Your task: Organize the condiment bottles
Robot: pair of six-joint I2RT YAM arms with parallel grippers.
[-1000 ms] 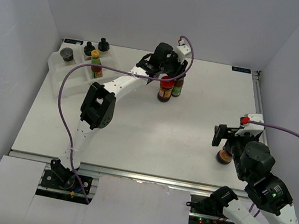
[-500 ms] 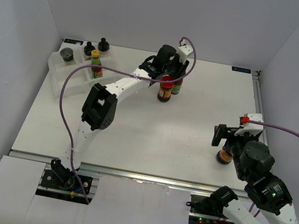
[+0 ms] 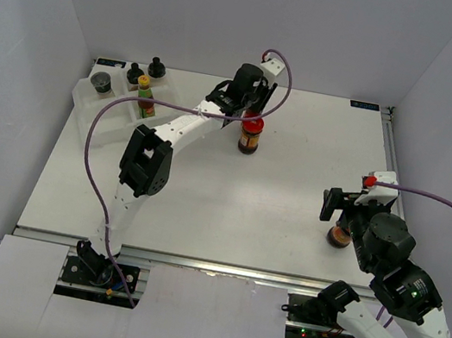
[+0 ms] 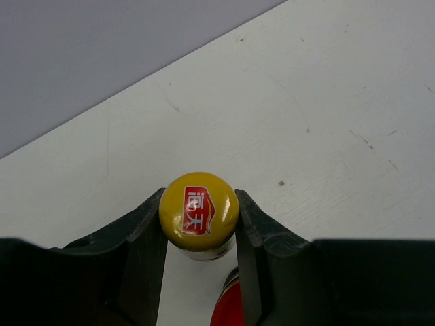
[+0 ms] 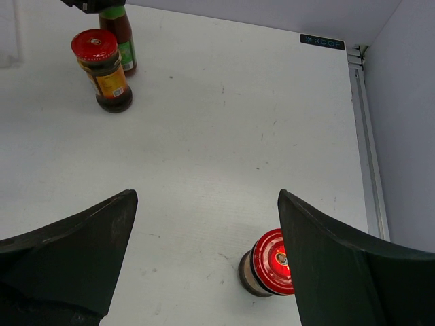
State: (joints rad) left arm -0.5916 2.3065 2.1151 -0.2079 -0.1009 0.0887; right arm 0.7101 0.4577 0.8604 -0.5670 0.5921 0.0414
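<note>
My left hand (image 4: 199, 204) is clamped on the yellow cap of a sauce bottle (image 4: 198, 212), upright toward the far middle of the table (image 3: 297, 164), just beside a red-lidded jar (image 3: 250, 134). My right hand (image 5: 206, 200) hangs wide open, holding nothing, above a second red-lidded jar (image 5: 268, 263) near the table's right edge. Another yellow-capped bottle (image 3: 143, 95) stands in the tray (image 3: 85, 122), far left

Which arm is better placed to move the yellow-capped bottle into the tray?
Left: the left pincer is shut on the bottle, and the tray is on its side. The right pincer stands open far away.
</note>
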